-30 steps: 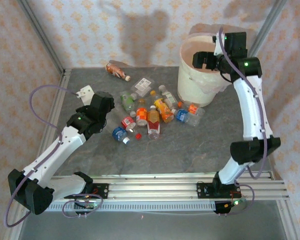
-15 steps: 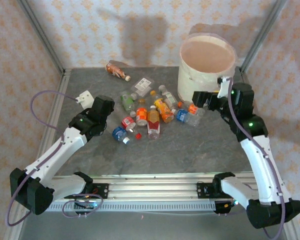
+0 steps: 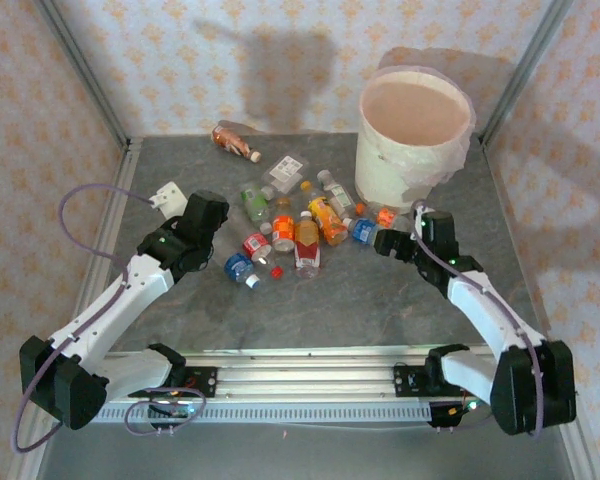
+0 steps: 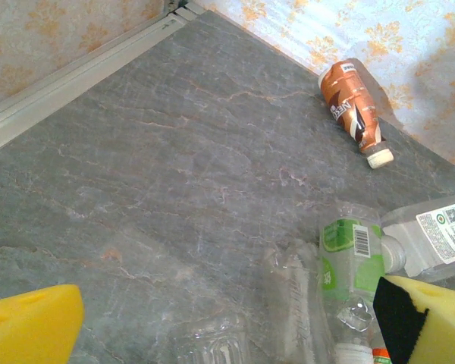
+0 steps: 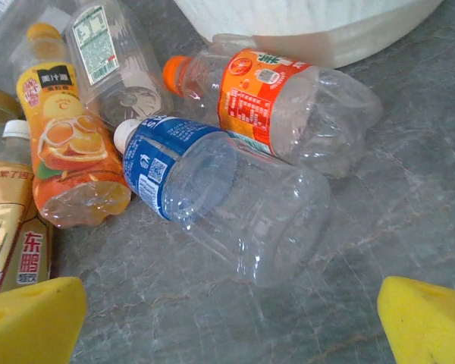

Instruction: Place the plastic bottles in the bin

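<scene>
While bottles (image 3: pixel 295 225) lie beside bin (image 3: pixel 412 130), right fingers (image 5: pixel 30 318) gape near blue-label bottle (image 5: pixel 212 189).

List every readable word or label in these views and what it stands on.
"美汁源": orange juice bottle.
"东鹏": red and gold bottle.
"NES", the rest unclear: brown bottle.
Blue-label bottle, orange-label bottle, green-label bottle: print too small to read.

A clear blue-labelled bottle (image 5: pixel 227 197) with a white cap lies on its side on the grey marbled desk (image 5: pixel 417 174). It is just beyond the gripper (image 5: pixel 227 326), whose yellow foam pads (image 5: pixel 30 322) stand wide apart. Behind it lies an orange-labelled bottle (image 5: pixel 280 106), close to the foot of the white bin (image 5: pixel 326 30). To the left lie an orange juice bottle (image 5: pixel 68 152) and a white-labelled bottle (image 5: pixel 110 57).
</scene>
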Controlling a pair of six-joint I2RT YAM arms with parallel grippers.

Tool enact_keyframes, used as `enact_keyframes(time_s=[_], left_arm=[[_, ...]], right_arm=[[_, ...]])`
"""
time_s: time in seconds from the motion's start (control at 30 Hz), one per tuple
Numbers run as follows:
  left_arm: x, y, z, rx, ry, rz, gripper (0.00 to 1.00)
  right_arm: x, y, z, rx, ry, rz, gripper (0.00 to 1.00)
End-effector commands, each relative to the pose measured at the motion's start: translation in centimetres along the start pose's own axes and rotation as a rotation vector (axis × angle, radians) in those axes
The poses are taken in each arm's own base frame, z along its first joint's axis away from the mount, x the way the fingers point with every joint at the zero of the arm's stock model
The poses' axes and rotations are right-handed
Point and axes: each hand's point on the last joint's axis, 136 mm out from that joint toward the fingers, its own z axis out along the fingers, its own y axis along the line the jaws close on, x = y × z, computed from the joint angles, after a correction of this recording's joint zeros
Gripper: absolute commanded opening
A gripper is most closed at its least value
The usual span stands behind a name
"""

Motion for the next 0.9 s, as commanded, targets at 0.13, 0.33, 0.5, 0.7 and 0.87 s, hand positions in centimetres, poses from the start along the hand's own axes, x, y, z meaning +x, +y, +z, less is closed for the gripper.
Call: enact_keyframes(time_s=[0.13, 0.33, 0.5, 0.7, 0.87], left_arm=[[0.6, 0.7, 0.6, -0.050, 0.012, 0.021, 1.00], [0.9, 0.0, 1.1, -0.045, 0.029, 0.029, 1.00], [1.2, -0.3, 1.4, -0.045, 0.039, 0.032, 1.00], [1.5, -0.5, 1.6, -0.042, 0.051, 0.030, 1.00], [1.5, 0.0, 1.5, -0.053, 0.048, 0.035, 1.00]], right_arm=[[-2.4, 1.8, 1.5, -0.064, -0.002, -0.124, 0.96], [-2.3, 2.9, 2.6, -0.085, 0.097, -0.216, 0.96], [-2.5, 3.9, 4.1, -0.054, 0.131, -0.311, 0.96], [-1.1, 4.0, 6.4, -0.012, 0.264, -0.383, 0.96], [1.3, 3.0, 7.2, 0.021, 0.366, -0.403, 0.95]])
